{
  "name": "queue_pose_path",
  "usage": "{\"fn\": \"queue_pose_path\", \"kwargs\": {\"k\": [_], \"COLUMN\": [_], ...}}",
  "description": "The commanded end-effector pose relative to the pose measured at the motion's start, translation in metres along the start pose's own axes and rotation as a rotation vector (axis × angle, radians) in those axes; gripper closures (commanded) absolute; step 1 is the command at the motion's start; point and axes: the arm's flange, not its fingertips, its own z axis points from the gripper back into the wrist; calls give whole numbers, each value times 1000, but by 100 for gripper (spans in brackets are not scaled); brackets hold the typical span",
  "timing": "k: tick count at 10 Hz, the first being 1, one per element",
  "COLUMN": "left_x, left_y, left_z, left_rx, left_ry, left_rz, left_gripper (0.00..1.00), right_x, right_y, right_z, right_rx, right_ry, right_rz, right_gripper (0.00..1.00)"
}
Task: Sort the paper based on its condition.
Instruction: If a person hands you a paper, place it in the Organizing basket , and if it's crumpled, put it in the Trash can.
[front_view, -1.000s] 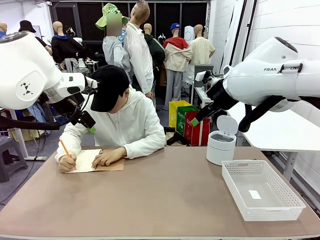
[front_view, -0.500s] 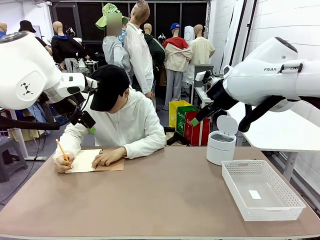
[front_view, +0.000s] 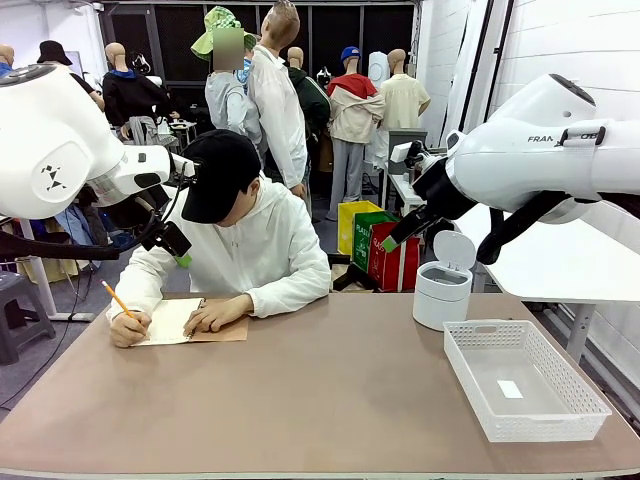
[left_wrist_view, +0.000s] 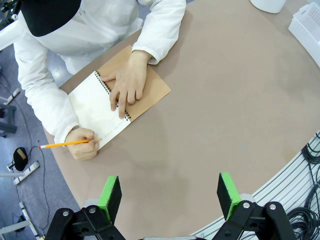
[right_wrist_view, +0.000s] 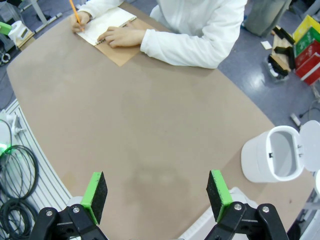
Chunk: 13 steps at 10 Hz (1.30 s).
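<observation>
The paper lies at about ten o'clock on the table, reading the table as a clock face from the robot's side. It is a white sheet on the open brown notebook, and whether it is torn free of the spiral cannot be told. The person's writing hand holds a pencil to its outer edge, and the other hand presses flat across the spiral.

Both arms hang high above the table. The left end effector is released, jaws wide, with nothing between the green pads. The right end effector is likewise spread and empty. A white bin with its lid up stands at two o'clock, and a white basket sits at four o'clock.

The step in hand looks like waiting, so the sensible course is to hold off until both hands and the pencil are away from the sheet. The left arm is nearer. A thin sheet lying flat gives the pads little to bite on, so a lifted edge or a handover would serve best. Judge creases or tears before choosing between bin and basket.
</observation>
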Motion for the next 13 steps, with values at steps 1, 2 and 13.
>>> {"fn": "queue_pose_path", "kwargs": {"k": [1,2,13], "left_x": [0,0,0], "left_y": [1,1,1], "left_z": [1,1,1], "left_rx": [1,1,1], "left_ry": [-3,-3,-3], "left_rz": [-4,-4,-4], "left_gripper": [0,0,0], "right_x": [0,0,0], "right_y": [0,0,0], "right_z": [-1,-1,-1], "right_rx": [7,7,7], "right_ry": [-1,-1,-1], "right_rz": [-1,-1,-1], "right_gripper": [0,0,0]}}
